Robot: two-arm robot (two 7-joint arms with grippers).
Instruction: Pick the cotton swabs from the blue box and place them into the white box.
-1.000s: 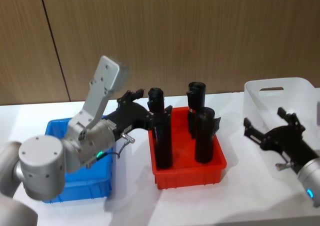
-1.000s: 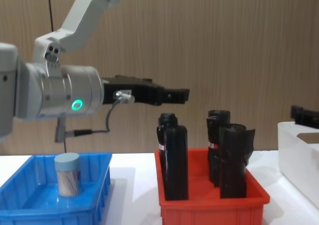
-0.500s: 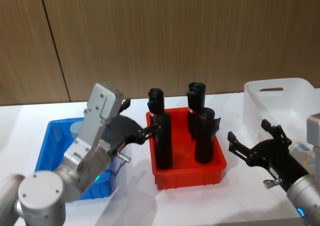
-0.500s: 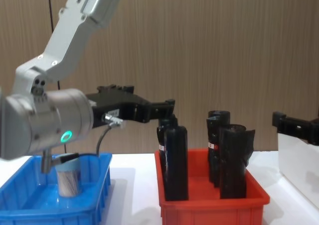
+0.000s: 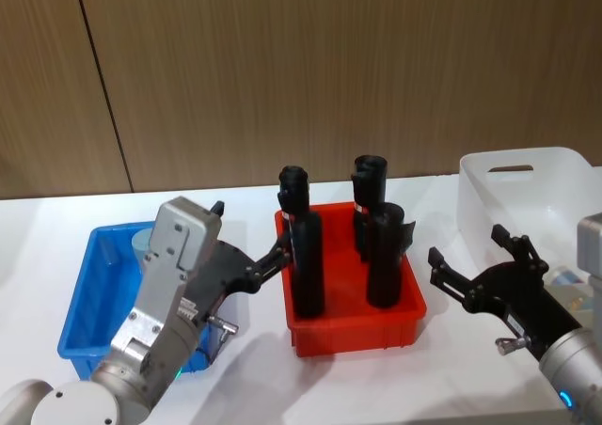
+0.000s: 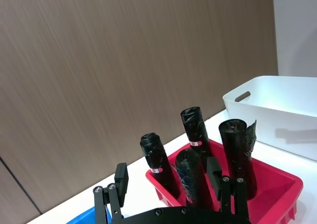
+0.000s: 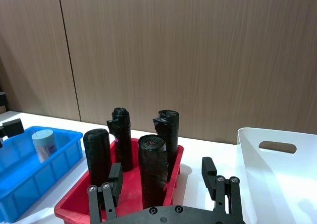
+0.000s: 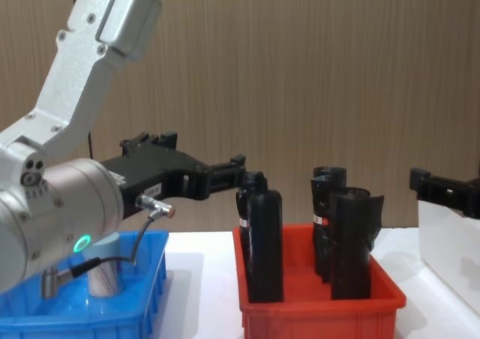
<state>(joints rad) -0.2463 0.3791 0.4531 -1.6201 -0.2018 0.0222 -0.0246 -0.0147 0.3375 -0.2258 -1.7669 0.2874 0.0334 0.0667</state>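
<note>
One cotton swab jar (image 7: 43,144) stands upright in the blue box (image 5: 94,293), toward its far side. It is a small clear cylinder with a pale blue-grey round lid, and light sticks show faintly through the wall. In the head view the left arm covers most of it. The blue box sits at the left of the white tabletop (image 5: 56,213), shallow, bright and rimmed. The left gripper (image 5: 250,228) hangs above the box's right edge, about level with the roll tops and well above the jar. Its fingers are spread wide, hold nothing and point toward the red bin (image 5: 357,336). That bin is in the middle, with four tall black plastic rolls standing in it. The white box (image 5: 555,166) sits at the far right — taller, translucent, with smooth walls and a handle slot. The right gripper (image 5: 466,242) is raised between the red bin and the white box, also spread wide and empty.
</note>
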